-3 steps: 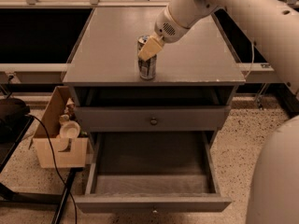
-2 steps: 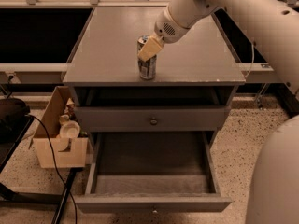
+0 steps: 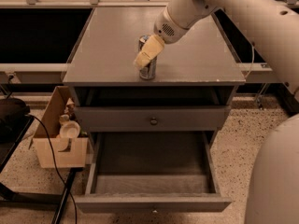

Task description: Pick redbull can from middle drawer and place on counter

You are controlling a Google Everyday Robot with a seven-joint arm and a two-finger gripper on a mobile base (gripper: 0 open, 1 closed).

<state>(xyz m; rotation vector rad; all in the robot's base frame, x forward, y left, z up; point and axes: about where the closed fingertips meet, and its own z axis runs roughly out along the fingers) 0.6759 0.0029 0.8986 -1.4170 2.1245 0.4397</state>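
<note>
The jaws have opened: the redbull can stands on the counter, the gripper against it. It is not clamping the can.

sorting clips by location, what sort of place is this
Probably a robot test lab rather than a home: speckled floor, a grey drawer cabinet, a cardboard box and loose cable beside it. The pincer is at the can on the counter.

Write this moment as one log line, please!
can: upright on counter, near front edge | gripper: at the can | drawer: pulled open
</note>
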